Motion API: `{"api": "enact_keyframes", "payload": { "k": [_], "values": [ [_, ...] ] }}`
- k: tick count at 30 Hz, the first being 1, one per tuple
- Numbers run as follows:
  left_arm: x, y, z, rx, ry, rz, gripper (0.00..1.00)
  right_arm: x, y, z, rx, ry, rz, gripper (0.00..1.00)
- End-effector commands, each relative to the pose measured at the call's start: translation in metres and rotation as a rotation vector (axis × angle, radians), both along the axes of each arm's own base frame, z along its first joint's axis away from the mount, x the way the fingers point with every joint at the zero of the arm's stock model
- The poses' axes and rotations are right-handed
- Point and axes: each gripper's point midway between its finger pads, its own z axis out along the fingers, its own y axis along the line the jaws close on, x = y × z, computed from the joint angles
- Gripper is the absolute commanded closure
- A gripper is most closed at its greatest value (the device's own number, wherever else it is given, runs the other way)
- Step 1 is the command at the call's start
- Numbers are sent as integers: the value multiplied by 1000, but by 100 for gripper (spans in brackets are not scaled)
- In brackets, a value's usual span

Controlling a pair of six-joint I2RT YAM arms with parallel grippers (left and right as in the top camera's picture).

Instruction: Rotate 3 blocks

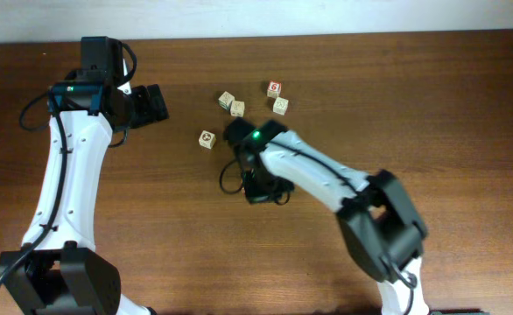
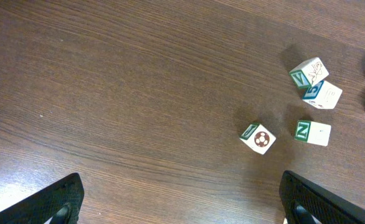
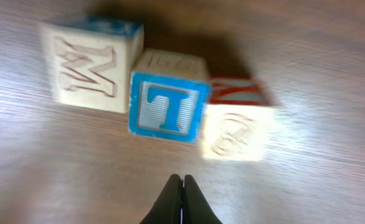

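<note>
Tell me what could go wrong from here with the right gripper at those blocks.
1. The right gripper is shut and points at the blue T block; a nudge may slide it rather than turn it.
2. The M block and red-topped block crowd it, so they could get shoved too.

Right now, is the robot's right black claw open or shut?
Shut. The right gripper has both black fingers pressed together, empty, near the pale wooden cube with a blue-and-white T face.
</note>
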Motion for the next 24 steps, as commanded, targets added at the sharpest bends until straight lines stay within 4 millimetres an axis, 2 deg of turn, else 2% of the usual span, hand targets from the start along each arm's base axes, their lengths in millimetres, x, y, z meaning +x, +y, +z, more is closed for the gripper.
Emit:
{"api": "enact_keyframes", "payload": {
  "k": [1, 3, 5, 8, 11, 13, 24],
  "values": [
    [3, 2, 3, 5, -10, 15, 1, 23, -29, 61, 49, -102, -53, 95],
    [3, 2, 3, 5, -10, 15, 1, 8, -40, 44, 18, -36, -44, 95],
    [3, 2, 3, 5, -10, 15, 1, -7, -40, 20, 10, 4, -32, 95],
    [3, 2, 3, 6, -10, 15, 1, -14, -44, -8, 10, 5, -59, 95],
    [3, 2, 3, 5, -10, 15, 1, -14, -41, -26, 40, -10, -76, 95],
    [3, 2, 3, 6, -10, 14, 1, -17, -35, -29, 68, 2, -104, 96],
    [3, 2, 3, 6, -10, 14, 1, 6, -16, -29, 140, -96, -121, 96]
  ]
}}
